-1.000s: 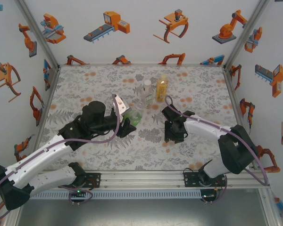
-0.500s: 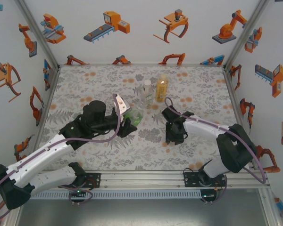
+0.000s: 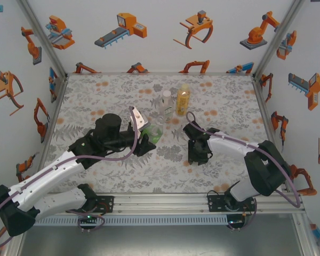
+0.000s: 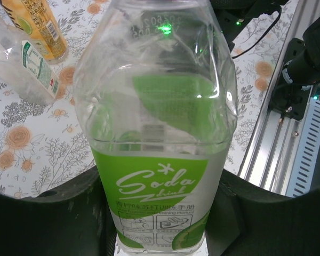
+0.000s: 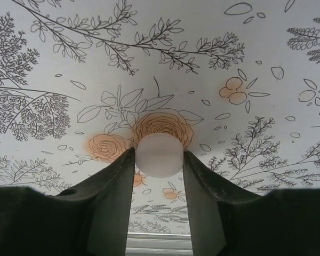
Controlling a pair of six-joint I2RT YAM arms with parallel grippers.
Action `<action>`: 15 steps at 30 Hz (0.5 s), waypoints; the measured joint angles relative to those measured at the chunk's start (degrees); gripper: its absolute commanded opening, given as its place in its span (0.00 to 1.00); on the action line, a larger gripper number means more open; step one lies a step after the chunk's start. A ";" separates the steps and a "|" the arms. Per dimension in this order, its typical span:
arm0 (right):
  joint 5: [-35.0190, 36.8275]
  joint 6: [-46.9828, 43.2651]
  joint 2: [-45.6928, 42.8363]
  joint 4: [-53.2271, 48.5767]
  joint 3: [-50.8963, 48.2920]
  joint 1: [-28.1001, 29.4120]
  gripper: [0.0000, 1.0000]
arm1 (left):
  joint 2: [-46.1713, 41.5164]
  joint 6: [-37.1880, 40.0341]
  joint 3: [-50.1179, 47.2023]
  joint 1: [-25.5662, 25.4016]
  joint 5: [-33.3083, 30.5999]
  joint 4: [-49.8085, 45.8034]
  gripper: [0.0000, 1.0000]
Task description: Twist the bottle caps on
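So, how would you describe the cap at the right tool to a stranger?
Look at the flowered table, front right of its middle, where the right tool points down. Between its dark fingers sits the cap, on an orange rose. Unlike the bottles farther back, it is small, round, whitish.

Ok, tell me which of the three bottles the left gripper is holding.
The green-labelled soda bottle, clamped in the left gripper. The clear bottle and the amber bottle stand free farther back, side by side.
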 measured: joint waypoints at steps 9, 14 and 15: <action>0.09 -0.68 0.02 0.44 0.00 0.00 0.41 | 0.52 0.00 0.11 0.00 0.59 -0.09 0.00; 0.31 -0.92 0.07 0.44 0.00 0.00 0.40 | 0.68 -0.04 0.35 0.00 1.51 -0.31 0.00; 0.33 -1.05 0.07 0.44 0.00 0.00 0.40 | 0.68 -0.15 0.33 0.00 1.60 -0.33 0.00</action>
